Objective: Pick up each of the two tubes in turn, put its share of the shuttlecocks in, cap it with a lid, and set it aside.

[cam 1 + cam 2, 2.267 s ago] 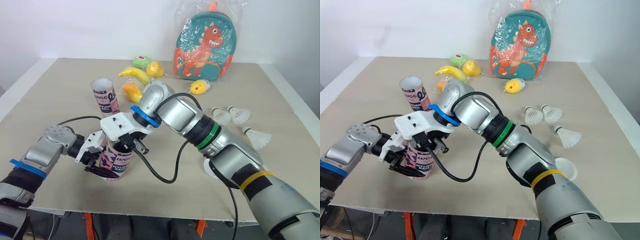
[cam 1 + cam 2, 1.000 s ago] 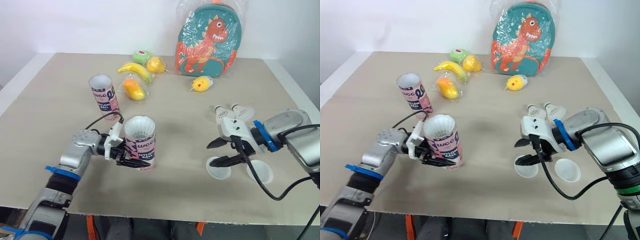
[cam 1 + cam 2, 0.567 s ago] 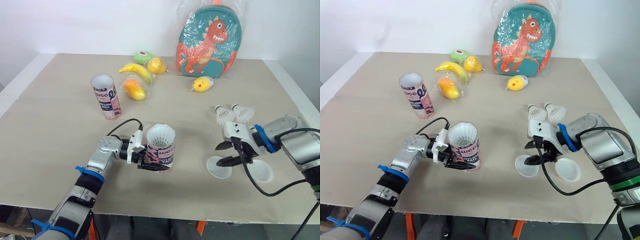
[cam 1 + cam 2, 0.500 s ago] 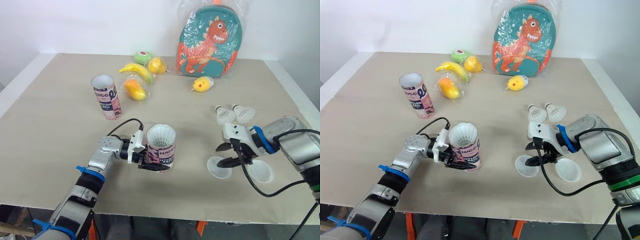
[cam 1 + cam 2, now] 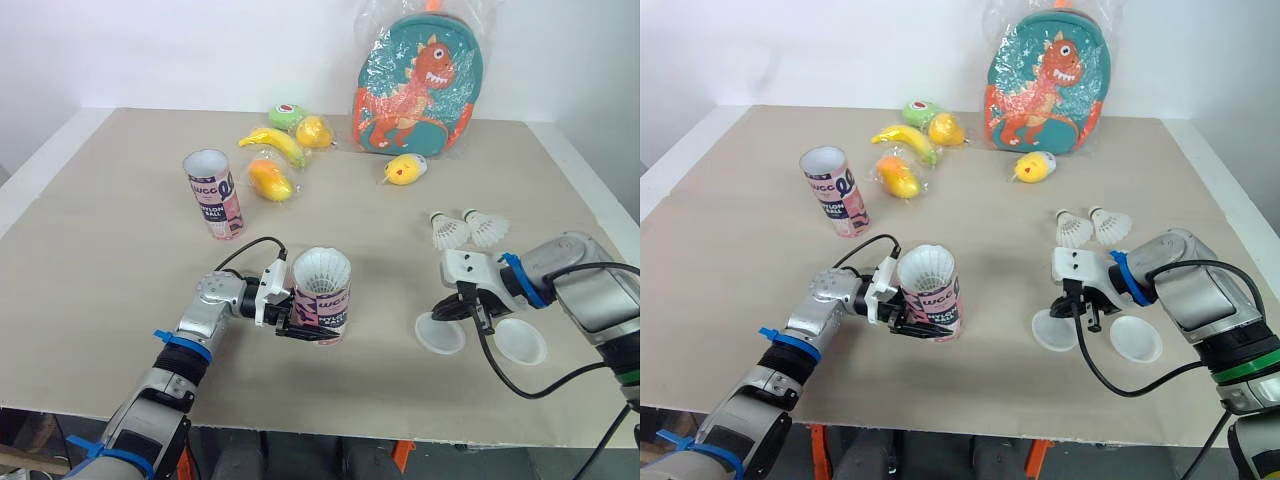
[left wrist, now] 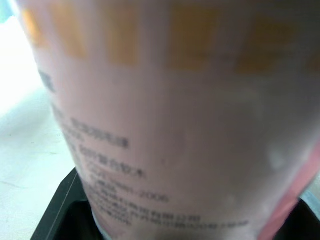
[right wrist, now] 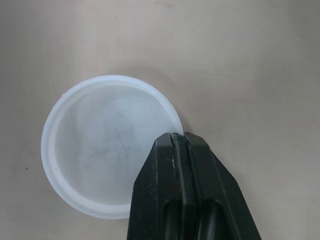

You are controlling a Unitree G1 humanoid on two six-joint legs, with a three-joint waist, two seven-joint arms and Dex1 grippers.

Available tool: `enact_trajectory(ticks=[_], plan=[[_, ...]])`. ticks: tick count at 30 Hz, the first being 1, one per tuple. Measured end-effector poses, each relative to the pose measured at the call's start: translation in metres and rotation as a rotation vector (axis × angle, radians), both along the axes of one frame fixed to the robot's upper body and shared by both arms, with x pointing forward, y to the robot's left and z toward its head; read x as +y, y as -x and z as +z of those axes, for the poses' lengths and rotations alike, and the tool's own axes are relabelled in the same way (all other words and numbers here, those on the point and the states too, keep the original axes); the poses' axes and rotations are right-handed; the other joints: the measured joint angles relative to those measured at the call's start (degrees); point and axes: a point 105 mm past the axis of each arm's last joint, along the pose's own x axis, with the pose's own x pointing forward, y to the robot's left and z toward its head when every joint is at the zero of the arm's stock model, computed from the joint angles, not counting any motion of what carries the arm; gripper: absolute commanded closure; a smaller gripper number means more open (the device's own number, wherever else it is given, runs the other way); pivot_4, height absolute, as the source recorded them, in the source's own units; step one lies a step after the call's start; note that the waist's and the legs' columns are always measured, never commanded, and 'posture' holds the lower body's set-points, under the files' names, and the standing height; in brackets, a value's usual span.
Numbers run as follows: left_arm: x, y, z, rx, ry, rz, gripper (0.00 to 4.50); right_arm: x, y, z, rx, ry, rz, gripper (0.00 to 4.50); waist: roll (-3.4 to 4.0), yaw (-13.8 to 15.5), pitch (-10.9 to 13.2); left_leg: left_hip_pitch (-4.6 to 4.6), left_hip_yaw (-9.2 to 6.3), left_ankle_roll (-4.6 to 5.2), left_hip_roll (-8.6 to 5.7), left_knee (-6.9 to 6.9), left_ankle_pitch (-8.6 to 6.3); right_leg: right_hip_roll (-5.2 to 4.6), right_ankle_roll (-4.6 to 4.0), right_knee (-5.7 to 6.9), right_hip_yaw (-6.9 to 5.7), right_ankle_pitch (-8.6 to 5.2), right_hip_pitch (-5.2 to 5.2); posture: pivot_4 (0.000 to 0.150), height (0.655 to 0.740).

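Observation:
My left gripper (image 5: 306, 320) is shut on a pink tube (image 5: 322, 300) that stands upright near the table's front; the tube's pink wall (image 6: 165, 125) is close up in the left wrist view. White shuttlecock feathers (image 5: 320, 268) show in its mouth. A second pink tube (image 5: 212, 192) stands open-mouthed at the back left. My right gripper (image 5: 452, 312) is shut, its fingertips (image 7: 176, 137) pinching the rim of a white lid (image 7: 105, 145) lying on the table. A second lid (image 5: 520, 342) lies just to its right. Two loose shuttlecocks (image 5: 468, 229) lie behind the lids.
A dinosaur backpack (image 5: 418, 85) in plastic stands at the back. Wrapped toy fruit lies nearby: a banana (image 5: 270, 143), an orange piece (image 5: 265, 178), a lemon (image 5: 313, 130), a green one (image 5: 287, 115) and a yellow one (image 5: 403, 170). The table's front edge (image 5: 330, 425) is close.
My right gripper, open over the lid half a second ago, has lowered and shut on its rim. The left gripper carried the tube rightward a second ago and now holds still.

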Motion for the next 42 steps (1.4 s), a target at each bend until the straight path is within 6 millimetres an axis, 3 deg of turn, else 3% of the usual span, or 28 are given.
enact_trajectory(ticks=[2, 3, 6, 7, 9, 13, 15, 19, 21, 23, 28, 42], plan=[[0.0, 0.0, 0.0, -0.001, -0.005, -0.007, 1.56, 0.01, 0.002, 0.01, 0.003, -0.063, 0.015, 4.42, 0.04, 0.0, 0.02, -0.01, 0.0, 0.0, 0.0, 0.0, 0.0, 0.0, 0.0, 0.0, 0.01, 0.0, -0.02, 0.15, 0.74], [-0.001, 0.0, 0.001, -0.006, -0.019, -0.023, 1.56, 0.024, 0.003, 0.032, -0.043, -0.119, 0.067, 4.42, 0.12, -0.02, 0.0, -0.02, 0.01, 0.0, 0.0, 0.0, 0.0, 0.0, 0.0, 0.0, 0.02, 0.0, -0.02, 0.15, 0.74], [-0.002, -0.001, 0.001, -0.009, -0.03, -0.036, 1.56, 0.038, 0.002, 0.067, -0.121, -0.166, 0.126, 4.42, 0.16, 0.0, -0.01, -0.01, -0.03, 0.0, -0.02, 0.0, 0.0, -0.01, 0.01, 0.0, -0.02, -0.01, 0.02, 0.15, 0.74], [-0.003, -0.001, 0.001, -0.018, -0.045, -0.054, 1.56, 0.048, 0.002, 0.098, -0.214, -0.174, 0.18, 4.42, 0.16, -0.01, -0.02, 0.0, -0.08, 0.0, -0.02, 0.0, 0.0, 0.0, 0.01, 0.0, -0.06, -0.01, 0.05, 0.15, 0.74], [-0.005, 0.0, 0.001, -0.033, -0.065, -0.077, 1.56, 0.058, 0.006, 0.12, -0.272, -0.182, 0.234, 4.42, 0.15, 0.01, -0.02, 0.0, -0.09, 0.0, -0.02, -0.01, 0.0, 0.0, 0.0, 0.0, -0.07, -0.02, 0.04, 0.15, 0.74], [-0.006, 0.0, 0.001, -0.033, -0.082, -0.105, 1.56, 0.07, 0.012, 0.135, -0.282, -0.199, 0.293, 4.42, 0.09, 0.0, -0.06, -0.01, -0.14, 0.01, -0.02, -0.02, -0.02, -0.01, -0.03, -0.01, -0.13, -0.07, 0.08, 0.15, 0.74], [-0.007, -0.001, 0.001, -0.043, -0.116, -0.133, 1.56, 0.102, 0.022, 0.161, -0.328, -0.219, 0.443, 4.42, 0.26, -0.29, -0.11, 0.0, -0.2, 0.01, 0.02, -0.04, -0.01, 0.06, -0.09, 0.05, -0.17, -0.06, 0.04, 0.15, 0.74], [-0.006, -0.001, 0.001, -0.036, -0.125, -0.136, 1.56, 0.121, 0.026, 0.165, -0.326, -0.22, 0.526, 4.42, 0.27, -0.38, -0.12, 0.0, -0.19, 0.01, 0.02, -0.03, -0.01, 0.05, -0.1, 0.05, -0.16, -0.05, 0.04, 0.15, 0.74], [-0.005, -0.002, 0.002, -0.025, -0.147, -0.143, 1.56, 0.147, 0.03, 0.16, -0.309, -0.196, 0.629, 4.42, 0.29, -0.69, -0.13, 0.0, -0.28, 0.01, 0.04, -0.01, 0.0, 0.08, -0.12, 0.09, -0.23, -0.04, 0.05, 0.15, 0.74], [-0.007, -0.002, 0.002, -0.018, -0.155, -0.15, 1.56, 0.16, 0.029, 0.151, -0.307, -0.151, 0.689, 4.42, 0.28, -0.64, -0.13, -0.01, -0.35, 0.0, 0.04, -0.01, 0.01, 0.08, -0.13, 0.09, -0.33, -0.06, 0.09, 0.15, 0.74], [-0.006, -0.003, 0.003, -0.011, -0.16, -0.152, 1.56, 0.16, 0.01, 0.131, -0.307, -0.047, 0.689, 4.42, 0.25, -0.68, -0.14, 0.0, -0.36, 0.0, 0.05, 0.0, 0.01, 0.1, -0.16, 0.09, -0.34, -0.07, 0.1, 0.15, 0.74], [-0.004, -0.004, 0.003, 0.011, -0.144, -0.13, 1.56, 0.159, 0.005, 0.132, -0.359, 0.012, 0.744, 4.42, 0.25, -0.71, -0.14, 0.1, -0.4, -0.02, 0.12, -0.01, 0.03, 0.16, -0.22, 0.11, -0.36, -0.05, 0.21, 0.15, 0.74]])
